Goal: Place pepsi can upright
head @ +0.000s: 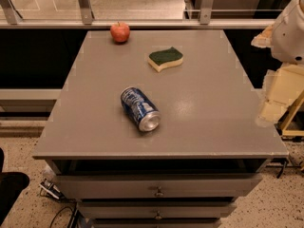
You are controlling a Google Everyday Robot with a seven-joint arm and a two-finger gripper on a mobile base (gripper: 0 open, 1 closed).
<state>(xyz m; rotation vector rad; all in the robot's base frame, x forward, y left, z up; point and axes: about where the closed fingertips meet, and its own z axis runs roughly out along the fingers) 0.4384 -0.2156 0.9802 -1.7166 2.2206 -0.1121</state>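
Observation:
The pepsi can (139, 109) is dark blue with white lettering and lies on its side near the middle of the grey table top (209, 103). Its silver end faces the front right. My gripper (274, 99) is at the right edge of the view, beyond the table's right side and well apart from the can. It holds nothing that I can see. The white arm (290, 30) rises above it.
A green-and-yellow sponge (165, 59) lies behind the can. A red apple (120, 32) sits at the far left edge of the table. Drawers (156, 186) are below the table's front edge. A metal railing (142, 13) runs behind the table.

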